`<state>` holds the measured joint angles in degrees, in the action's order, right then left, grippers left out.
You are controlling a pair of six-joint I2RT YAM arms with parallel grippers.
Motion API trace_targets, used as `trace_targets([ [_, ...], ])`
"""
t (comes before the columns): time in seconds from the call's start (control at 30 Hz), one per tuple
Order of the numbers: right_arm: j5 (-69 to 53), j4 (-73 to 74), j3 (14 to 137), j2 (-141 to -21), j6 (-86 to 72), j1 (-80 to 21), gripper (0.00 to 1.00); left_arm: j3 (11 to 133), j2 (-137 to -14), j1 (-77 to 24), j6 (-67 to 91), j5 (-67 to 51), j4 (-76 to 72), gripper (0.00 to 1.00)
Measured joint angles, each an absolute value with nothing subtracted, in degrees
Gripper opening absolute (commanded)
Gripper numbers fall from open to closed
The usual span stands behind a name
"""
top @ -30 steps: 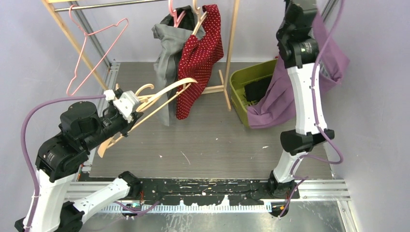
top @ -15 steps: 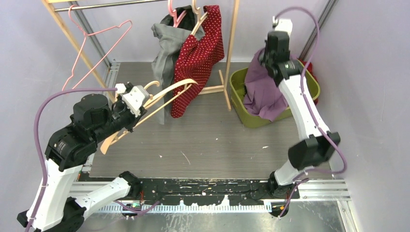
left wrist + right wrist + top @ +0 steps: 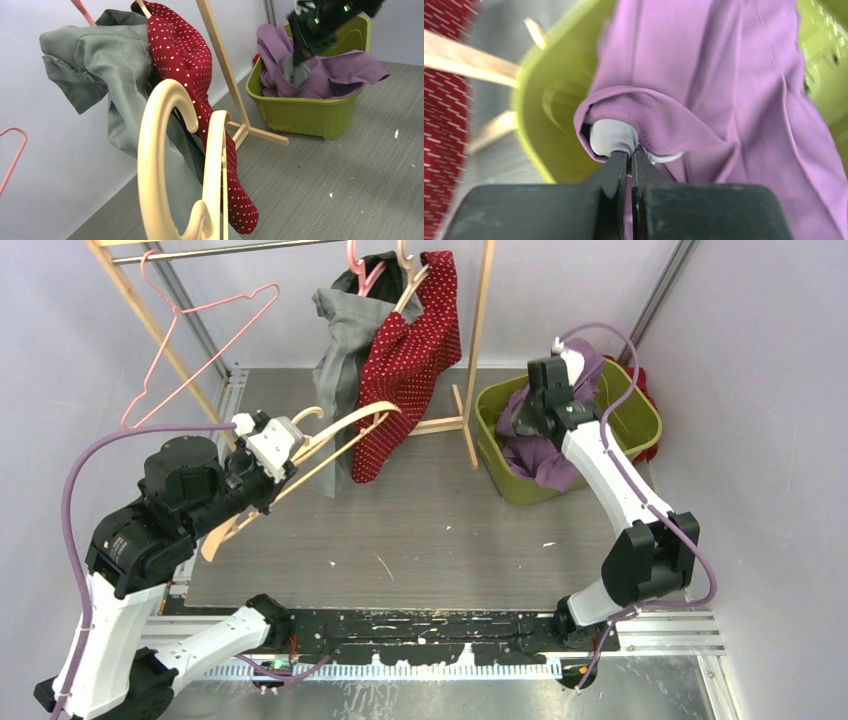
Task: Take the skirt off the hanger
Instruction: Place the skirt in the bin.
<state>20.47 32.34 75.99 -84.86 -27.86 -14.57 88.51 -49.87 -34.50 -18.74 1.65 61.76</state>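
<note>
The purple skirt lies bunched in the green bin, off the hanger. My right gripper hangs over the bin, shut on a fold of the skirt with its grey lining; the right wrist view shows the jaws pinched together on the cloth. My left gripper holds the bare wooden hanger up at the left, above the floor. The hanger fills the left wrist view, where my own fingers are hidden. The skirt and bin show far off there.
A wooden rack at the back carries a grey garment and a red dotted garment. A pink wire hanger hangs at the left. Something red sits behind the bin.
My right arm has come down from high up, lowering the skirt into the green bin. My left arm stayed nearly still with the hanger.
</note>
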Motion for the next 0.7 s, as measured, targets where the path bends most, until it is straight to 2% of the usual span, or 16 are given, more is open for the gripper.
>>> trace_targets([
  [0.07,19.22,32.38,83.53,-87.72,-27.40,-14.57,0.18,89.21,-49.74,-34.50,-18.72,2.15,62.28,0.00],
  [0.17,17.58,31.38,92.38,-90.30,-26.98,-14.57,0.23,90.41,-48.77,-34.50,-18.72,2.83,63.55,0.00],
  [0.2,17.15,31.09,95.35,-91.00,-26.94,-14.57,0.35,90.80,-48.45,-34.50,-18.72,3.01,63.96,0.00],
  [0.23,16.69,30.35,97.58,-91.37,-26.94,-14.59,0.92,91.13,-48.01,-34.50,-18.72,3.18,64.27,0.00],
  [0.27,16.45,29.56,98.78,-91.39,-27.20,-14.63,0.99,91.31,-47.70,-34.50,-18.72,3.38,64.42,0.00],
  [0.4,15.75,27.33,98.83,-90.65,-27.33,-14.90,1.00,92.40,-45.82,-34.50,-18.68,4.27,65.76,0.00],
  [0.7,15.38,28.60,83.44,-85.34,-29.43,-15.59,1.00,93.36,-46.11,-34.50,-18.61,4.93,68.53,0.00],
])
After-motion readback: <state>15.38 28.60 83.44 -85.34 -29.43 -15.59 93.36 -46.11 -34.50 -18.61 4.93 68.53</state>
